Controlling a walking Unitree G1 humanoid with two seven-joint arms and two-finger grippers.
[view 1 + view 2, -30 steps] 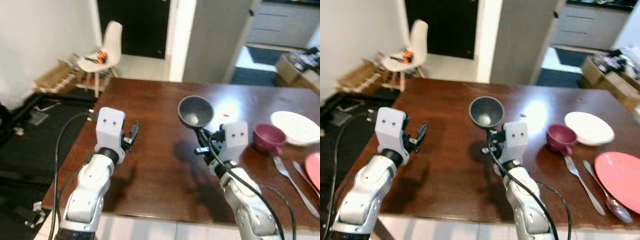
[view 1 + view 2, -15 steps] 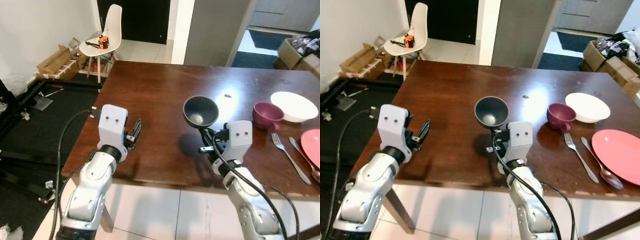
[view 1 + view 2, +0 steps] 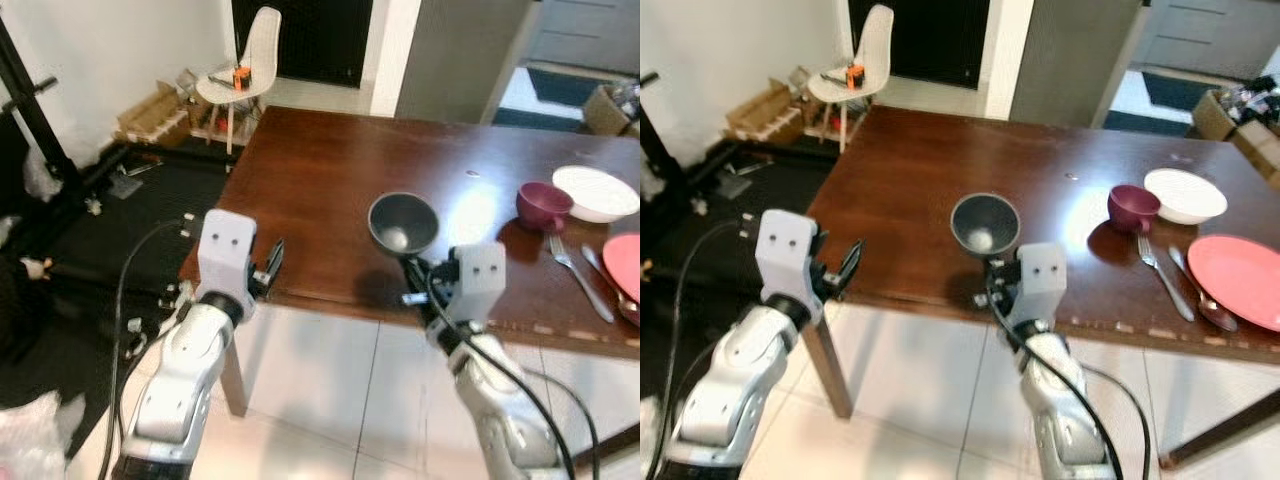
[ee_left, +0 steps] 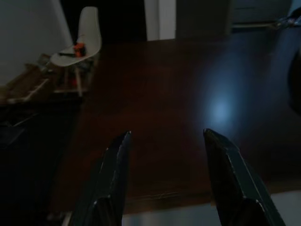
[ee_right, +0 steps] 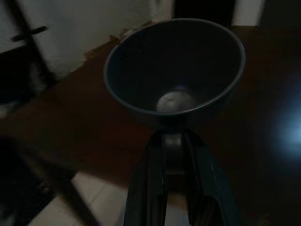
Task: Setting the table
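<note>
Beyond the table's (image 3: 330,190) far left corner stood a white chair (image 3: 247,62). At the near left corner my left gripper (image 3: 268,268) hovered, fingers (image 4: 113,179) spread apart and holding nothing. Over the near edge, my right gripper (image 5: 171,150) was pinching the base of a dark grey bowl (image 3: 402,222), held tilted above the wood. Toward the right end lay a maroon cup (image 3: 544,202), white bowl (image 3: 596,192), fork (image 3: 578,280) and pink plate (image 3: 1240,280).
</note>
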